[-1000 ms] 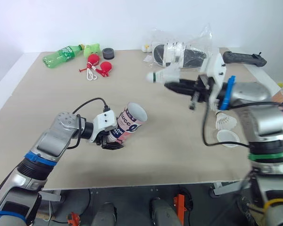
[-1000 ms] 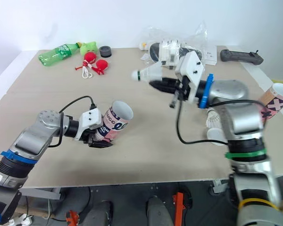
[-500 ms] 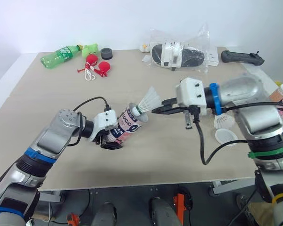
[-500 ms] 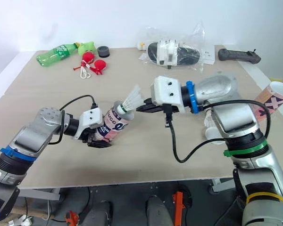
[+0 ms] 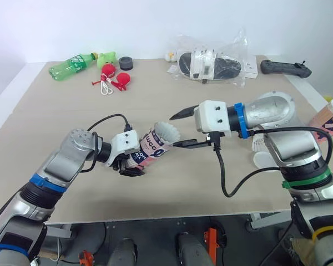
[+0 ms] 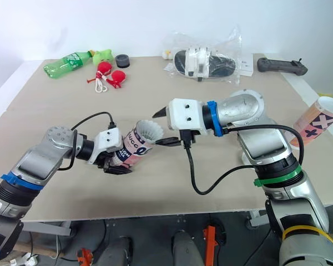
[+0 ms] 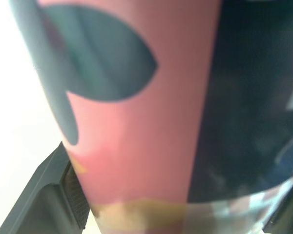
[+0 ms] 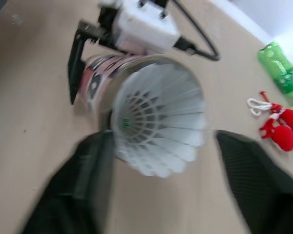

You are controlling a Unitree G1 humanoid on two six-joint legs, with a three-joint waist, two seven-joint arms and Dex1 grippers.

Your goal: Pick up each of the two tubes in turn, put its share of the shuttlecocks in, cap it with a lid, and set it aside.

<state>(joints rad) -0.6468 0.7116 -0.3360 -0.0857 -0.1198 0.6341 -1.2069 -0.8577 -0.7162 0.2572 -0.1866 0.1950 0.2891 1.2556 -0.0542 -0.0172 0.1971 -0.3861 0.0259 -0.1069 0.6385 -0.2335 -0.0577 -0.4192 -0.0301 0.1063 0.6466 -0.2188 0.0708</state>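
Held a smooth printed cardboard tube (image 5: 150,147), pink and dark, clenched in the left gripper (image 5: 129,165) and tilted low over the matte tan table (image 5: 72,111). Showed a shuttlecock (image 5: 167,133) seated in its round mouth, white ribbed skirt flaring out. Had the right gripper (image 5: 175,131) released, black fingers spread to either side of the skirt. From the right wrist, showed the skirt's latticed inside. From the left wrist, showed glossy print close up and a ridged pad (image 7: 75,197) against it. Showed a second tube (image 6: 317,117), upright, at the table's right edge.
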